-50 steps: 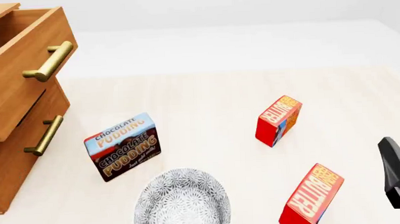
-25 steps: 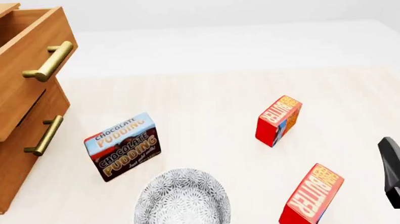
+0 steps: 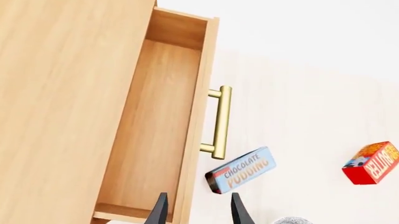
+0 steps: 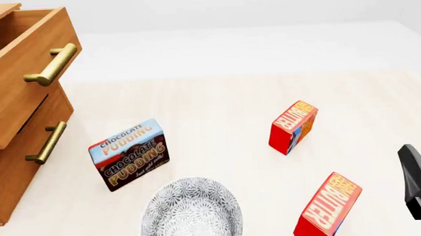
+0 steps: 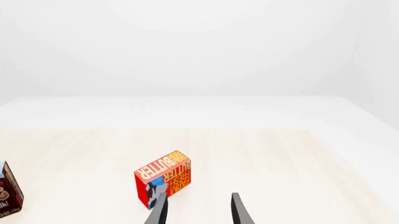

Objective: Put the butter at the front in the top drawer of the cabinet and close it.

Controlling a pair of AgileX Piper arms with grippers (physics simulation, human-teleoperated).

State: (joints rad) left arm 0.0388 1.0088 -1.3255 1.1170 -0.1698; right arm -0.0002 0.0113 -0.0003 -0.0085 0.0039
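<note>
**Drawer open, butter on the table**

Butter (image 4: pixel 327 208) at the front stands on the white table (image 4: pixel 217 107), untouched, near the lower edge of the front view, close beside the dark right arm body at that view's right edge. A second butter carton (image 4: pixel 293 126) stands farther back, well apart from it. The chocolate pudding box (image 4: pixel 129 154) stands to the left, and just in front of it lies a grey patterned plate (image 4: pixel 191 212).

At the left, the cabinet (image 4: pixel 7 175) has its top drawer (image 4: pixel 31 67) pulled out, brass handle (image 4: pixel 50 65) facing the table. A small dark shape shows at the drawer's far left edge in the front view (too little of it to say what it is).

The left wrist view gives what the front view cannot: the inside of the top drawer (image 3: pixel 156 140), bare wood all along. The left gripper (image 3: pixel 198 210) hangs above the drawer's front edge, fingers parted with nothing between them. The pudding box (image 3: pixel 241 170) and one butter carton (image 3: pixel 372 163) lie on the table beyond.

The right wrist view looks low across the table. The right gripper (image 5: pixel 198 210) has its fingers spread and grips nothing; a butter carton (image 5: pixel 163 178) stands ahead of the fingertips, apart from them (which of the two cartons it is I cannot tell from this view alone).
</note>
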